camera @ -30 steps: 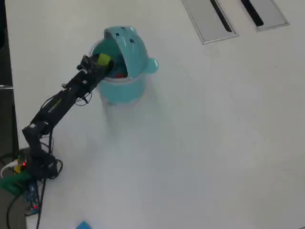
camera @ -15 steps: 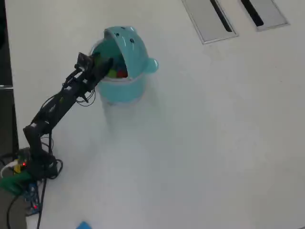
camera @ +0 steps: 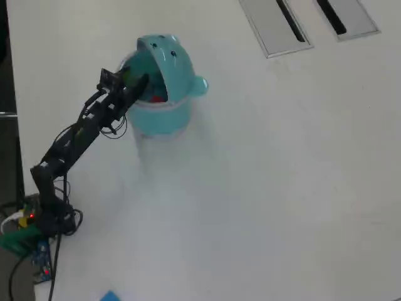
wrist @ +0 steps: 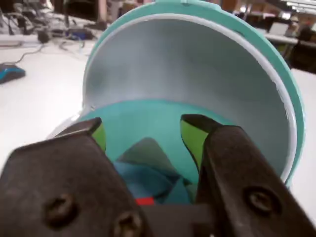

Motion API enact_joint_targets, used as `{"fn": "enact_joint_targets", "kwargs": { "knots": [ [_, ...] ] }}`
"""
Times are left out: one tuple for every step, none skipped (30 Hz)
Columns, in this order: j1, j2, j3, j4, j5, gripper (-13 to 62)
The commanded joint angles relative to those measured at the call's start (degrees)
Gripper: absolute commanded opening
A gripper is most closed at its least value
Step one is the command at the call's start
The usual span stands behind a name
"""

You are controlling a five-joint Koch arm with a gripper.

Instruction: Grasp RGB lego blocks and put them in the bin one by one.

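The overhead view looks steeply down from high above the white worktop (camera: 263, 188), arm at lower left of the frame, teal bin (camera: 164, 119) at upper left. The wrist view rides close behind the fingers (wrist: 193, 140), facing into the bin's (wrist: 148, 118) mouth. Both views share bin and fingers.

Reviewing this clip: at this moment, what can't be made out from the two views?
- Bin contents: in the wrist view the gripper blocks most of the floor; only a red sliver and bluish shapes show, so the block count is unclear.
- Overhead view: the domed lid and the arm cover the opening.
- Yellow-green block: not identifiable.
- Blue object: cut off by the overhead view's bottom edge.
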Motion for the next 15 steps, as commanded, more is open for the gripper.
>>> {"fn": "enact_joint_targets", "kwargs": {
  "knots": [
    [-0.62, 2.81, -1.05, -4.92, -0.7, 27.9],
    [-0.53, 2.99, -0.79, -5.27, -0.7, 27.9],
    [-0.53, 3.08, -0.53, -5.54, -0.7, 27.9],
    [-0.53, 3.34, -0.18, -5.63, -0.7, 27.9],
    [-0.53, 3.52, 0.26, -5.89, -0.7, 27.9],
    [-0.53, 3.78, 0.62, -5.98, -0.79, 27.9],
    [-0.53, 3.96, 0.88, -5.98, -1.14, 27.9],
    [-0.44, 4.22, 1.14, -5.98, -1.76, 27.9],
    [-0.44, 4.57, 1.58, -6.15, -3.08, 27.9],
    [-0.26, 5.01, 2.2, -6.86, -4.22, 27.9],
    [-0.26, 5.19, 2.72, -7.65, -5.27, 27.9],
    [-0.18, 5.62, 3.16, -7.65, -5.63, 27.9],
    [-0.18, 6.06, 3.6, -7.73, -5.71, 27.9],
    [-0.09, 6.33, 3.87, -7.73, -5.71, 27.9],
    [0.0, 6.59, 4.13, -7.91, -5.8, 27.9]
  ]
}}
